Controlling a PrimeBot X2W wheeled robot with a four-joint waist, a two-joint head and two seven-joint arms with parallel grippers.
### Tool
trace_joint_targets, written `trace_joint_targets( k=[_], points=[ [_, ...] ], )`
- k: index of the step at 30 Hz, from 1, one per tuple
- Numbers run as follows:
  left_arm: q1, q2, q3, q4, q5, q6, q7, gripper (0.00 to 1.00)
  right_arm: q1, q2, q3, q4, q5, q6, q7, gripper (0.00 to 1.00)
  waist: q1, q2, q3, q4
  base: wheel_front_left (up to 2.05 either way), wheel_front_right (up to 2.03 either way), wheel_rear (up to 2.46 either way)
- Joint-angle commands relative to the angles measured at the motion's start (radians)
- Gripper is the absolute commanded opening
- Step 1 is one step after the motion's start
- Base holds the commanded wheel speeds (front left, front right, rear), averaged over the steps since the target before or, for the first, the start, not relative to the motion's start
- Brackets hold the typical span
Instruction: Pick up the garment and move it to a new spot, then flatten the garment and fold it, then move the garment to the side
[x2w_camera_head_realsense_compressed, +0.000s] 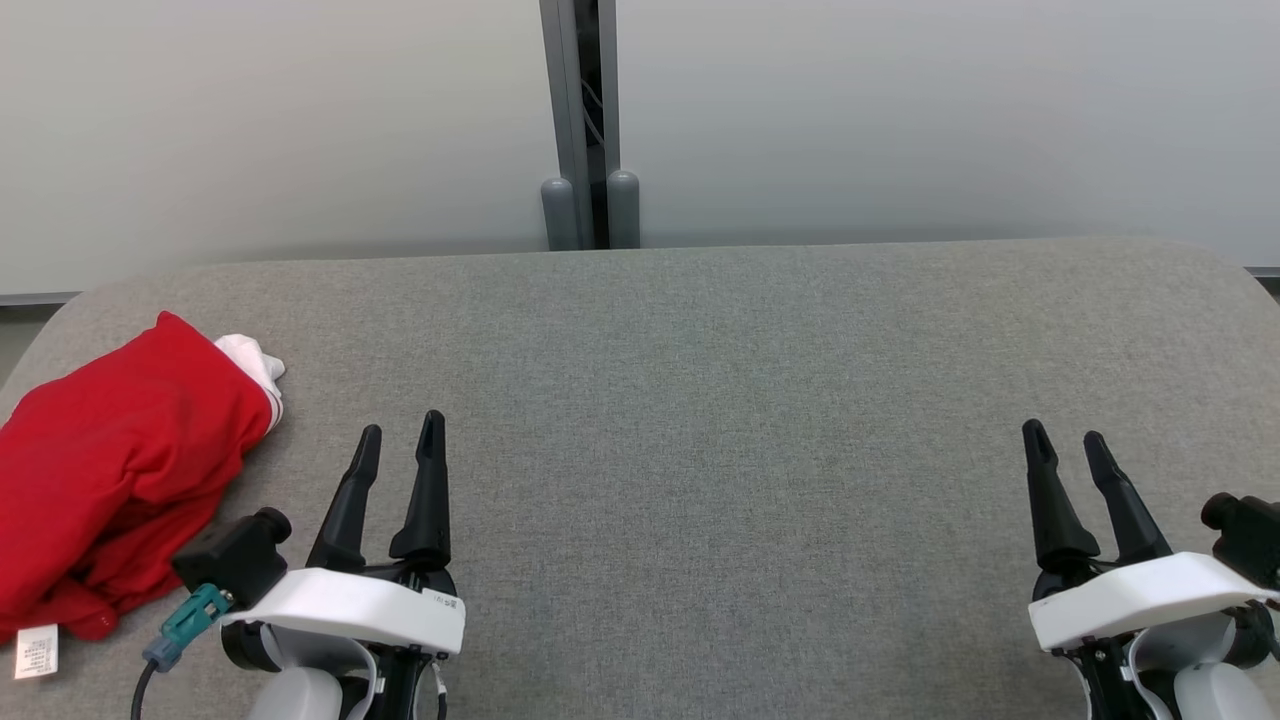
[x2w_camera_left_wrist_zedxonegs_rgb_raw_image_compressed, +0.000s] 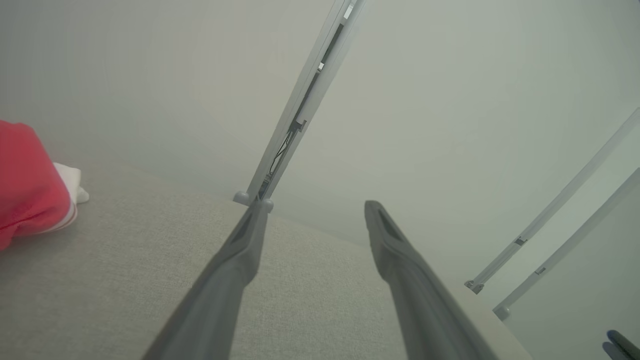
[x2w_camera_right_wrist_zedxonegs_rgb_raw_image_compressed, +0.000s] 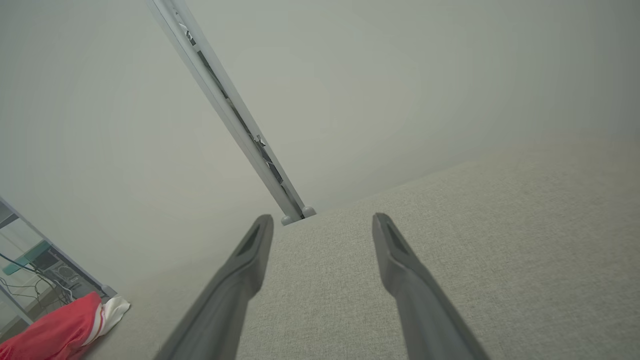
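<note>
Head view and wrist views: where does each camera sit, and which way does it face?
Head view: from the head, forward and down onto the grey fabric table; left tool and right tool, both open.
Left wrist view: from the left wrist, along the left tool toward the pale wall.
Right wrist view: likewise, along the right tool.
Shared: crumpled red cloth garment.
</note>
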Motion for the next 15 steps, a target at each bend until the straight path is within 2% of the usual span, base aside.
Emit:
trace_joint_targets(
  k=[1, 15],
  points=[
    [-0.001, 0.005, 0.001, -0.017, 0.033, 0.006, -0.009, 1.00, -0.005, -0.003, 0.004, -0.018, -0.031, 0.002, -0.014, 1.00, 0.0000, 0.0000, -0.001, 0.000, 0.00, 0.00, 0.00],
    [0.017, 0.006, -0.001, -0.040, 0.173, 0.020, -0.029, 1.00, 0.008, 0.001, 0.045, -0.040, -0.179, 0.002, -0.065, 1.00, 0.0000, 0.0000, 0.002, -0.004, 0.00, 0.00, 0.00]
  ],
)
